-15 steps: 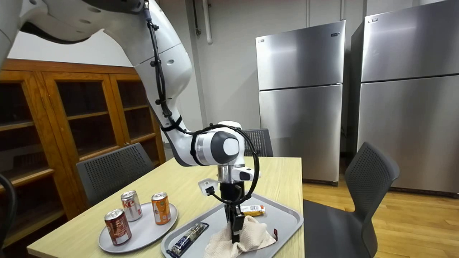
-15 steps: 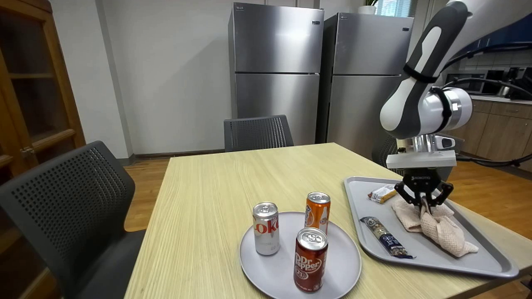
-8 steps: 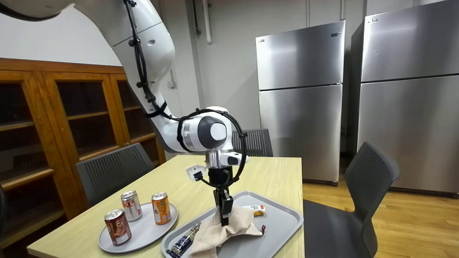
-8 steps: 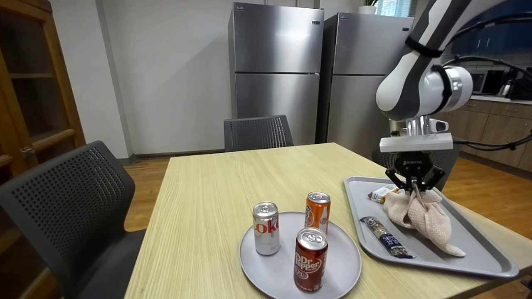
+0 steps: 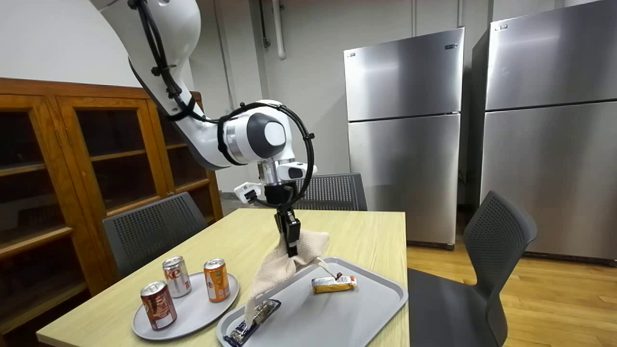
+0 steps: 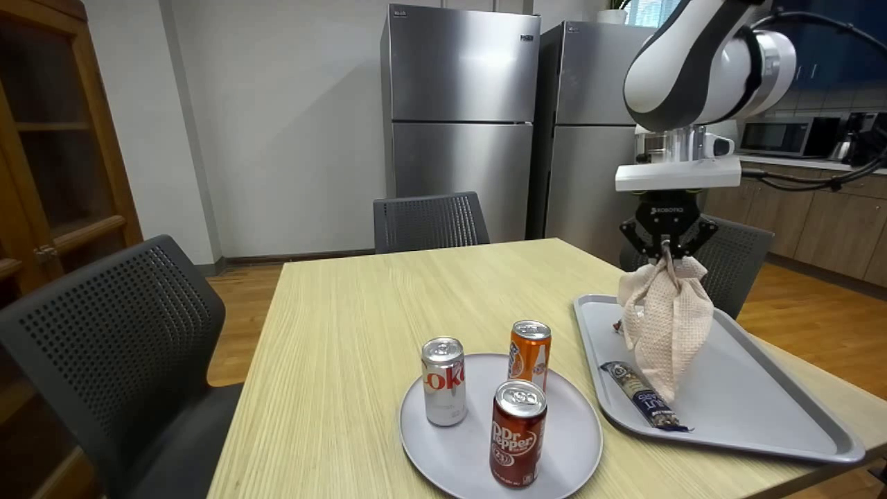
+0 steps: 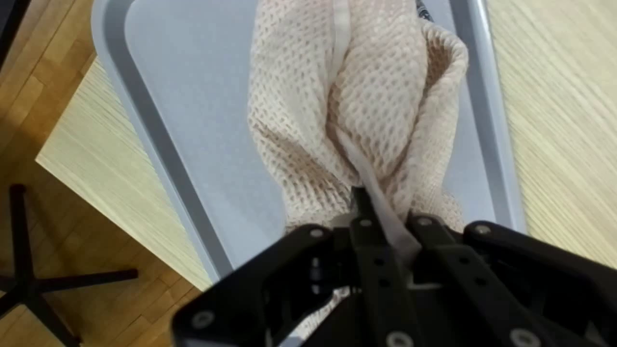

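My gripper is shut on a pale pink waffle cloth, with a fold pinched between its fingertips (image 7: 383,207). The cloth (image 5: 274,270) hangs from the gripper (image 5: 291,251) above a grey tray (image 5: 337,313). In an exterior view the cloth (image 6: 669,319) hangs bunched below the gripper (image 6: 666,255). Its low end comes close to a nut bar in a navy wrapper (image 6: 644,398); I cannot tell if they touch. A small dark red bit (image 5: 339,275) shows at a cloth corner. A yellow and white wrapped bar (image 5: 333,284) lies on the tray, mostly hidden behind the cloth in an exterior view.
A round grey plate (image 5: 197,318) beside the tray holds a silver Coke can (image 6: 443,381), an orange can (image 6: 530,350) and a Dr Pepper can (image 6: 517,433). Grey chairs (image 5: 154,231) stand around the wooden table (image 6: 388,312). Two steel refrigerators (image 5: 405,140) stand behind.
My gripper has risen with the cloth, lifting it from lying on the tray to hanging above it. The cloth now covers the yellow bar in an exterior view. Both bars and the cans have not moved.
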